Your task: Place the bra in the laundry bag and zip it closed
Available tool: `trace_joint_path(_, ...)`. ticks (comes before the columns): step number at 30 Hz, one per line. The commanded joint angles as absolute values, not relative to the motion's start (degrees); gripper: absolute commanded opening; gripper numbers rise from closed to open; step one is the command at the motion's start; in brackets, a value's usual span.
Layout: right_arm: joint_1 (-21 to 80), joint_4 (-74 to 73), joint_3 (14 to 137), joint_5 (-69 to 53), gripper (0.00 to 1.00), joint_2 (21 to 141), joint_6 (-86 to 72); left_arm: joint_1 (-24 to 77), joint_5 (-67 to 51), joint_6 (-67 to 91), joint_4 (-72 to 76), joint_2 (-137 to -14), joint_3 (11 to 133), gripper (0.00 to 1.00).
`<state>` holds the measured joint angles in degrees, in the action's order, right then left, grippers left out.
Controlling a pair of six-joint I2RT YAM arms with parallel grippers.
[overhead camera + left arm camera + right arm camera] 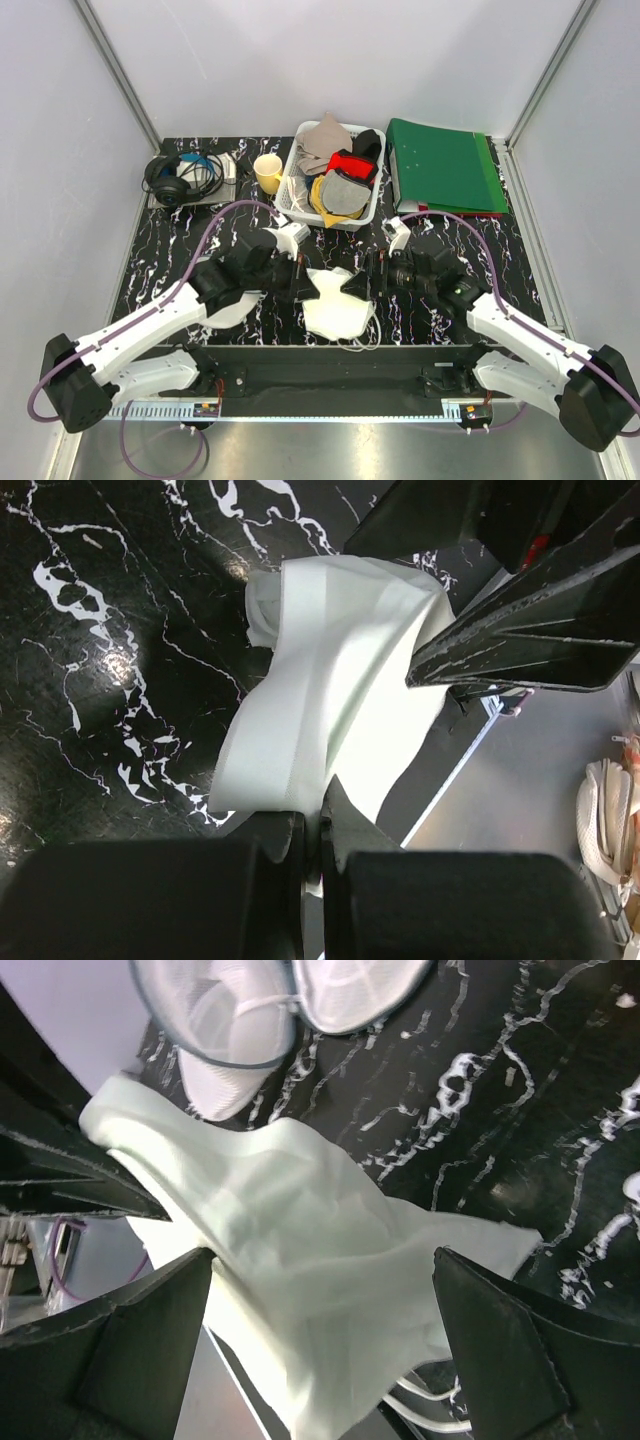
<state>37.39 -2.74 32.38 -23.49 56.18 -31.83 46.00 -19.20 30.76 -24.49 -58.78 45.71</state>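
Note:
The bra [335, 312] is a crumpled off-white fabric held up above the table's front edge, with thin straps [362, 340] trailing off it. My left gripper [308, 287] is shut on the bra's left edge [340, 680], pinching fabric between its fingertips [318, 800]. My right gripper [352, 287] is open, its two fingers standing either side of the bra [320, 1250] just above it. The laundry bag [250, 1010] is white mesh with a grey rim, lying open beyond the bra. In the top view it shows partly under my left arm [233, 312].
A white lattice basket [300, 205] of grey, red and yellow garments stands at the back centre. A yellow cup [268, 172] and headphones [180, 178] are at the back left, a green folder [445, 165] at the back right. The metal ledge [540, 810] runs along the front.

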Motion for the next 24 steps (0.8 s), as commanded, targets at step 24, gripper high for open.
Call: trace_joint_path(24, 38.23, -16.61, 35.07, -21.18, 1.00, 38.23, -29.27, 44.56, -23.64, 31.73, -27.16, -57.83, 54.23, 0.00)
